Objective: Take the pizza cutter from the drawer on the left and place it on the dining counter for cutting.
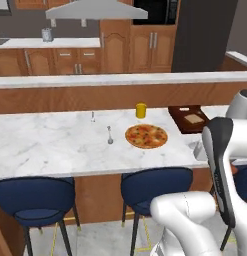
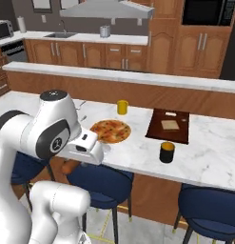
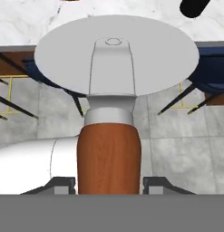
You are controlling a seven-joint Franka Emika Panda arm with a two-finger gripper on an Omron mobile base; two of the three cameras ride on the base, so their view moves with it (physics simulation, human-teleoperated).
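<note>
Already the pizza cutter point(image 3: 111, 104) is out of the drawer: the pincer point(image 3: 109, 183) is clamped on its reddish-brown handle at the bottom centre of the hand view, silver wheel pointing up toward the marble dining counter point(image 3: 36, 20) along the top edge. What is left is setting it down, likely near the pizza point(image 1: 146, 136). Seen from the right base view, the arm folds low at lower left, hand at the counter edge

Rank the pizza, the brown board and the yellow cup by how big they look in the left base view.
1. Brown board, though the arm hides part of it, so its lead over the pizza is unsure.
2. Pizza.
3. Yellow cup, clearly smallest.
</note>
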